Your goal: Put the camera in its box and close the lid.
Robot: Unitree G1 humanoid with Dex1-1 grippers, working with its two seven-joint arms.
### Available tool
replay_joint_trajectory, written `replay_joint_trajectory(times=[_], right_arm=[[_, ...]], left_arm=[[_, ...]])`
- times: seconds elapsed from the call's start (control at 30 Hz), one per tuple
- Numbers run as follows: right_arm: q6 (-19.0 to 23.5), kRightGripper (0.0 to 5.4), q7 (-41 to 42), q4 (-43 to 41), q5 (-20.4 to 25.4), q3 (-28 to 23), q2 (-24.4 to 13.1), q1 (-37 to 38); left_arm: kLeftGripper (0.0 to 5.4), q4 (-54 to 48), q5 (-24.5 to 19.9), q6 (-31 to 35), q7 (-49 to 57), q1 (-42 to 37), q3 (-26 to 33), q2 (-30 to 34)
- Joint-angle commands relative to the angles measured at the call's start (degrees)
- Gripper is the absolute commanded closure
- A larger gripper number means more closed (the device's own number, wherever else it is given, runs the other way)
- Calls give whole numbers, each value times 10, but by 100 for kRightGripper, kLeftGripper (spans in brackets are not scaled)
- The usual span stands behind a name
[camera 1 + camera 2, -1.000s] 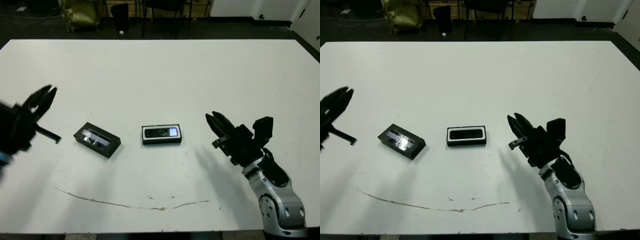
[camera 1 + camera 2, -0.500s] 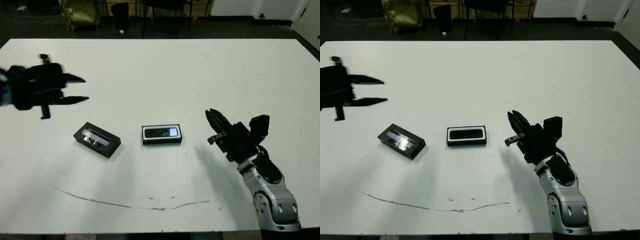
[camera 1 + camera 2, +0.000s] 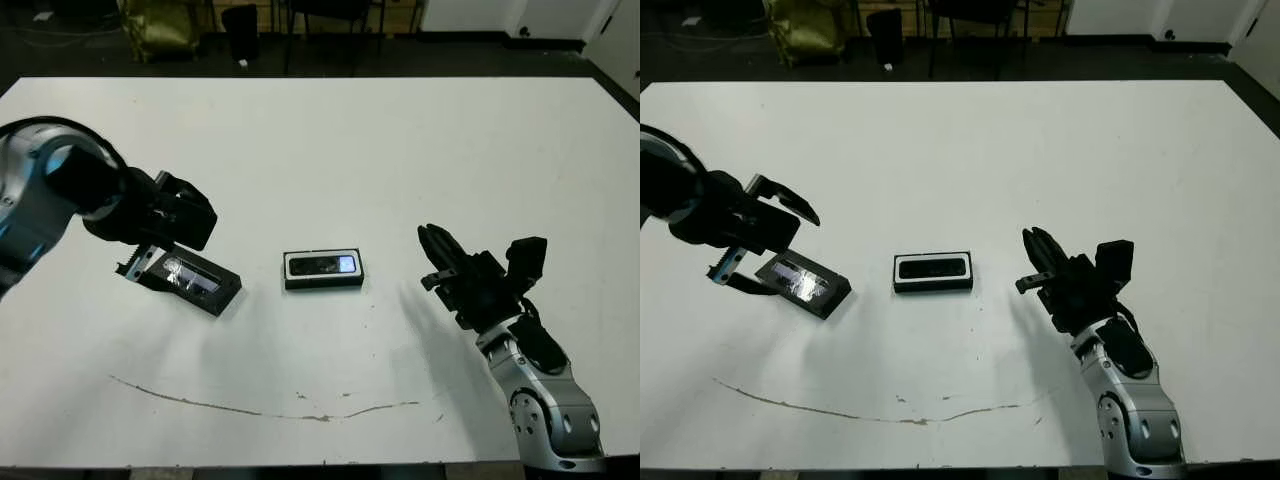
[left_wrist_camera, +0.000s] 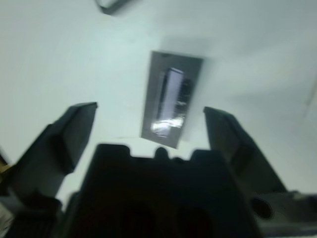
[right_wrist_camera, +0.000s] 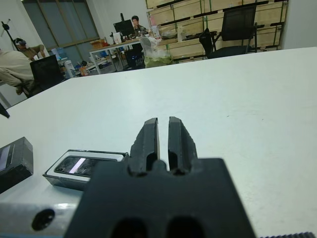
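Left end effector (image 3: 765, 236) now lowered, spread wide over the lid (image 3: 803, 283).

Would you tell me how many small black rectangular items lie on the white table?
2: the black windowed lid under the left tool, and the white-lined black box at centre.

The black rectangular lid (image 3: 194, 280) has a glossy clear window. The white tabletop (image 3: 330, 150) looks smooth and matt. The silvery right forearm (image 3: 548, 420) shines like metal.
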Motion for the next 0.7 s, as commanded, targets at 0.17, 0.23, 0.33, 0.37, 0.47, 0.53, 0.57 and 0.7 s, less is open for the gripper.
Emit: replay_joint_trajectory(times=[0.17,0.23,0.33,0.37,0.47,0.53,0.57,0.7], right_arm=[[20,540,-12,9,6,-2,-2,19],[25,540,-17,9,10,-5,-1,22],[24,540,-19,7,10,-5,-1,25],[22,540,-16,8,11,-6,-1,25],[20,540,-12,11,12,-6,-3,27],[20,540,-12,9,14,-7,-1,29],[21,540,-14,9,15,-8,0,30],[20,540,-9,11,19,-7,-2,35]], left_arm=[[3,93,11,-46,-15,-94,-132,7],[3,135,6,-73,-15,-117,-158,1],[3,200,10,-103,-15,-144,-181,-20],[3,221,12,-112,-15,-151,-184,-28],[3,278,12,-137,-15,-160,-179,-51],[3,305,17,-141,-15,-161,-172,-66],[3,309,21,-151,-15,-159,-164,-70],[3,295,24,-159,-15,-150,-148,-78]])
